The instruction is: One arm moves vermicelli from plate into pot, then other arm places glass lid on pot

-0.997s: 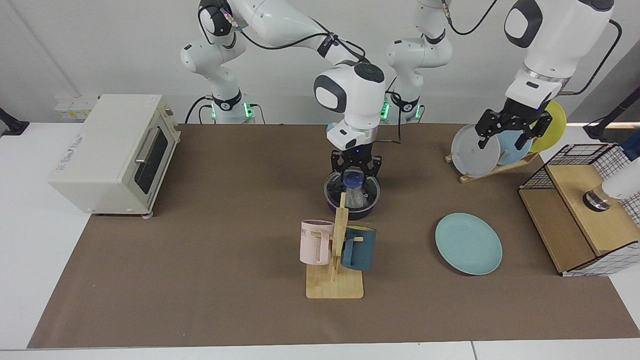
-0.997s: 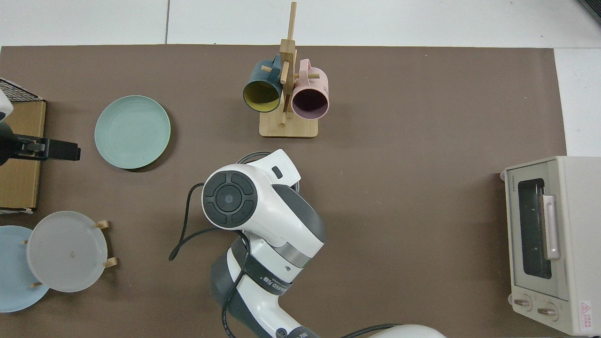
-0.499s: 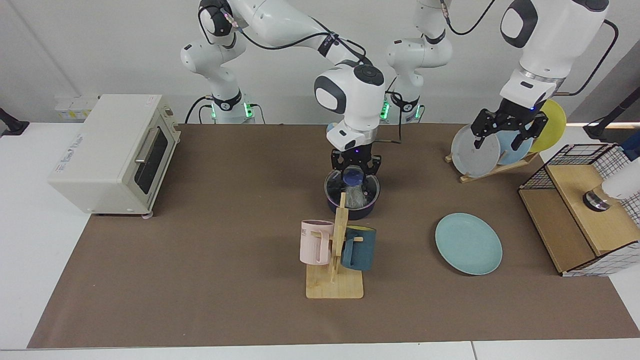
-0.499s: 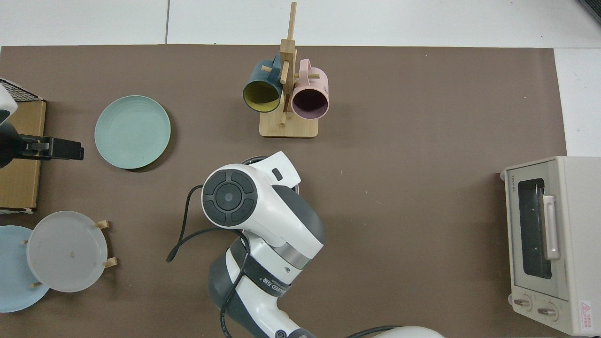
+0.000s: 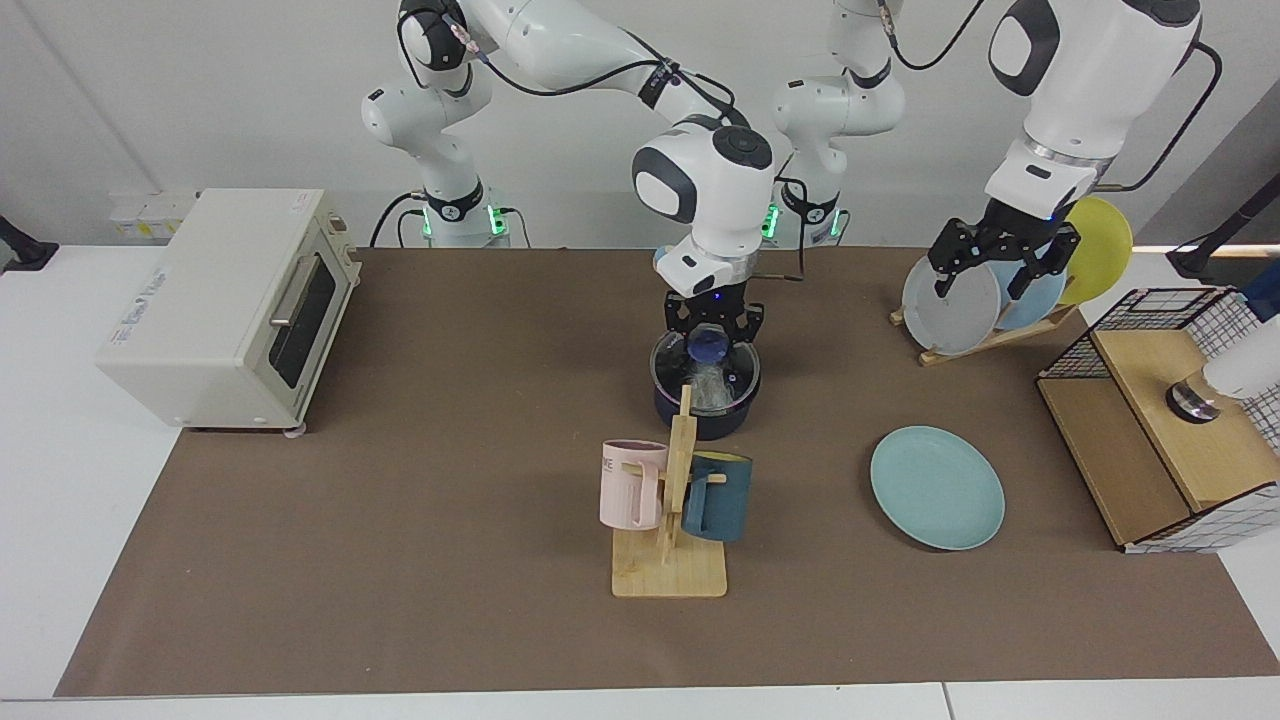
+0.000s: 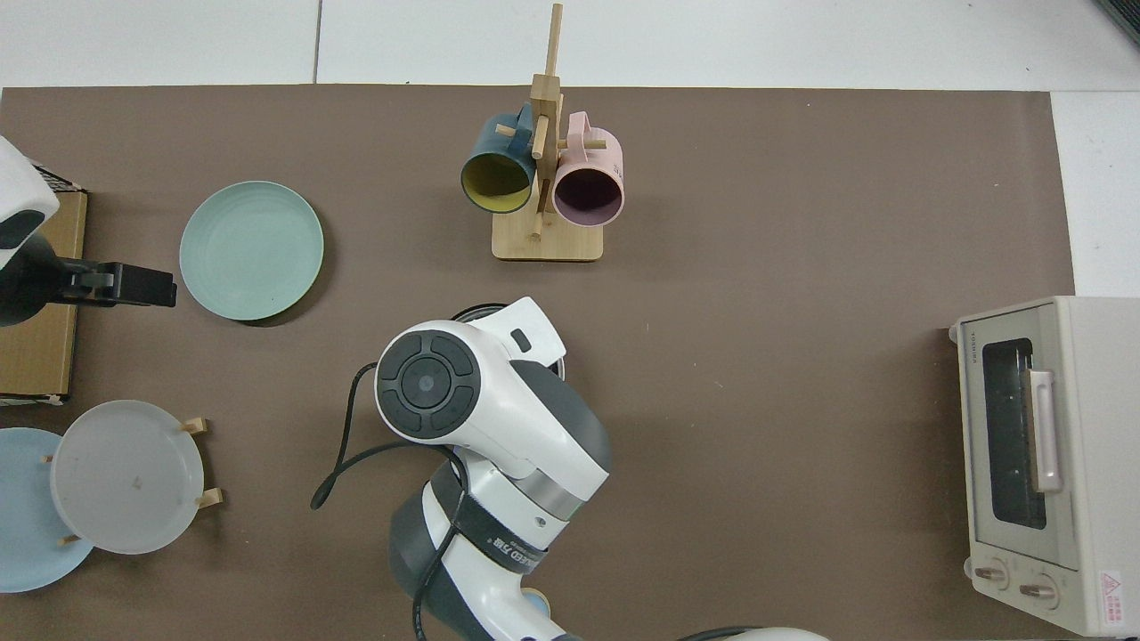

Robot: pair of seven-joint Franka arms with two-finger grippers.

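Observation:
The dark pot point(image 5: 700, 420) stands mid-table with the glass lid point(image 5: 737, 372) resting on it. Whitish vermicelli point(image 5: 712, 390) shows through the glass. My right gripper point(image 5: 712, 330) holds the lid's blue knob point(image 5: 710, 347), fingers closed on either side of it. The teal plate point(image 5: 937, 487) point(image 6: 251, 249) lies bare on the mat. My left gripper point(image 5: 988, 280) point(image 6: 165, 289) hangs open and holds nothing in front of the plate rack. In the top view the right arm hides nearly all of the pot point(image 6: 472, 312).
A wooden mug tree point(image 5: 670, 510) with a pink and a navy mug stands right in front of the pot. A plate rack point(image 5: 985, 330) holds grey, pale blue and yellow plates. A wire basket with a wooden box point(image 5: 1170, 420) sits beside it. A toaster oven point(image 5: 225, 305) stands across the mat.
My right gripper still holds the lid knob while the lid stays on the pot. The left gripper has drifted slightly toward the table's middle.

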